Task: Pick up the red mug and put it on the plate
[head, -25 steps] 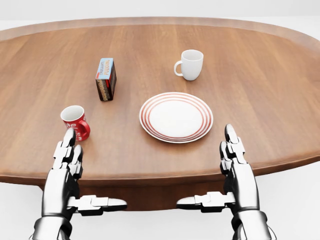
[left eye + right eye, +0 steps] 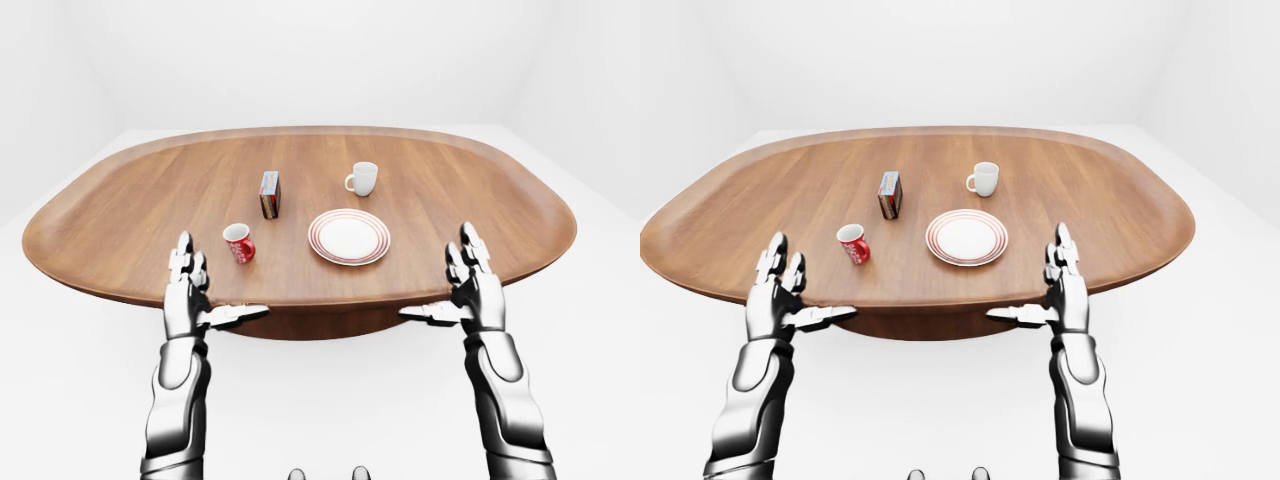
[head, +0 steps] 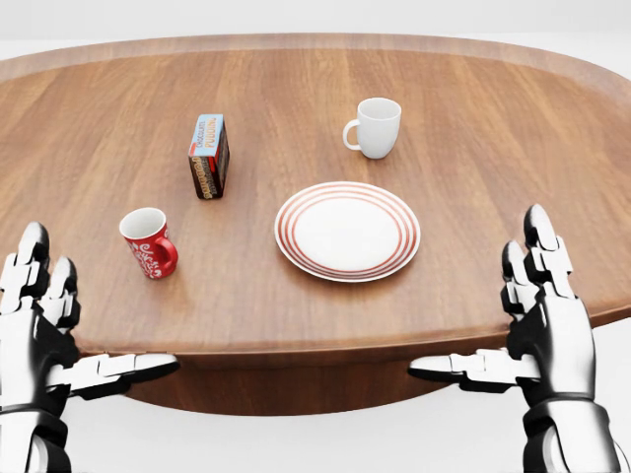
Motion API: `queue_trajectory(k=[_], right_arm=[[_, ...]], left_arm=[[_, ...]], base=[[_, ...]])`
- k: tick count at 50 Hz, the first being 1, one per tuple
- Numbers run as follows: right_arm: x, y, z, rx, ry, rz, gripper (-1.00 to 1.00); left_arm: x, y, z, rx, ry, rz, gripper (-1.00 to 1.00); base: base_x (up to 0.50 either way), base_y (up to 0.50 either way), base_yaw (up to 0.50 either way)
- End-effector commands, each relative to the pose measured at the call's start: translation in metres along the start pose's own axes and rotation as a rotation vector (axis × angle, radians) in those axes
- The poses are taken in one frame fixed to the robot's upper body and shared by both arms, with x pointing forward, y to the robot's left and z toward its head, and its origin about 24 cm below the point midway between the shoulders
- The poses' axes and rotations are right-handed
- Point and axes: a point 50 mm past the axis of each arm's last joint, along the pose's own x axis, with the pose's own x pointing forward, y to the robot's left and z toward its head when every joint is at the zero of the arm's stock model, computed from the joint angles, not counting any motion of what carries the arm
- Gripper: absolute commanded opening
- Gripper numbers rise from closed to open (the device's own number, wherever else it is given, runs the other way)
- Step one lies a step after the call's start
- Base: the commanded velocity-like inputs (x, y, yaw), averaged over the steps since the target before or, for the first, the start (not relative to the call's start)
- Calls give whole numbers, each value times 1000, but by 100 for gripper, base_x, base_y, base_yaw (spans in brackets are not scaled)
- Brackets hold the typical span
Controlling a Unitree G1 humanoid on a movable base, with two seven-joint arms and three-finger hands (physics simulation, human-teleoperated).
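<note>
Your red mug (image 3: pixel 149 242) stands upright on the wooden table (image 3: pixel 473 197) at the left of the head view, its handle turned toward the lower right. It sits up and to the right of your left hand (image 3: pixel 39 335), well apart from it, with bare wood between the mug and the table's near edge. The plate (image 3: pixel 347 231), white with red rings, lies flat near the centre of the view, to the right of the mug and clear of it.

Your left hand is at the lower left corner of the head view, released: the two fingers (image 3: pixel 30 261) point straight up, the thumb sticks out sideways to the right below the table edge, and nothing is in its grasp. It touches neither the mug nor, as far as the eye views show, the table.

Your right hand (image 3: pixel 537 325) mirrors it at the lower right, fingers up, thumb pointing left, spread wide and holding nothing. It is right of the plate and lower in the frame, at the table's rim.

Higher in the head view a white mug (image 3: pixel 375 127) stands above the plate, and a small box (image 3: pixel 209 156) stands on edge above the red mug, slightly to its right.
</note>
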Motion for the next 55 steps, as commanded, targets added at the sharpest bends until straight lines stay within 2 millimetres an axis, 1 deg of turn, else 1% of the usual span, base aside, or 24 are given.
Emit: queue_trajectory(k=[1,2,5,6,10,12,14,16,18,22,23,25,27,28,29,32,40,42,43,44,55], right_arm=[[-10,-50,59,-6,-243,-151,100],[-13,-58,66,2,-273,-176,100],[-18,-68,74,3,-308,-207,100],[-21,-75,79,3,-327,-228,100],[-23,-92,84,17,-349,-284,100],[-25,-103,87,22,-355,-326,100],[-26,-108,88,33,-359,-336,100],[-28,-111,82,38,-334,-349,100],[-28,-111,86,38,-351,-350,100],[-25,-112,79,41,-321,-352,100],[-27,-111,89,35,-360,-353,100],[-29,-111,95,32,-385,-353,100],[-26,-113,83,39,-335,-353,100],[-26,-112,82,39,-331,-351,100],[-26,-110,88,27,-355,-347,100],[-25,-110,80,27,-321,-342,100],[-23,-110,76,21,-300,-338,100],[-25,-110,84,15,-335,-339,100],[-24,-110,78,17,-310,-338,100],[-24,-110,77,16,-303,-337,100],[-23,-109,74,11,-289,-331,100]], left_arm=[[0,58,41,-65,-167,214,100],[-2,69,49,-66,-196,256,100],[-9,84,65,-77,-263,318,100],[-12,97,69,-105,-280,370,100],[-15,115,71,-132,-288,436,100],[-14,121,69,-126,-270,455,100],[-14,121,67,-130,-264,457,100],[-14,122,65,-129,-251,460,100],[-14,122,63,-130,-245,461,100],[-13,123,62,-133,-238,468,100],[-12,122,61,-128,-235,463,100],[-12,123,62,-132,-237,465,100],[-12,123,61,-133,-232,466,100],[-12,123,61,-133,-233,467,100],[-13,123,62,-134,-236,467,100],[-14,120,64,-129,-245,465,100],[-17,119,71,-123,-277,463,100],[-18,119,72,-123,-286,464,100],[-18,119,72,-123,-286,465,100],[-18,119,72,-123,-285,466,100],[-17,118,74,-121,-292,466,100]], base=[[0,0,0],[0,0,0],[0,0,0],[0,0,0],[0,0,0],[0,0,0],[0,0,0],[0,0,0],[0,0,0],[0,0,0],[0,0,0],[0,0,0],[0,0,0],[0,0,0],[0,0,0],[0,0,0],[0,0,0],[0,0,0],[0,0,0],[17,0,0],[21,0,0]])
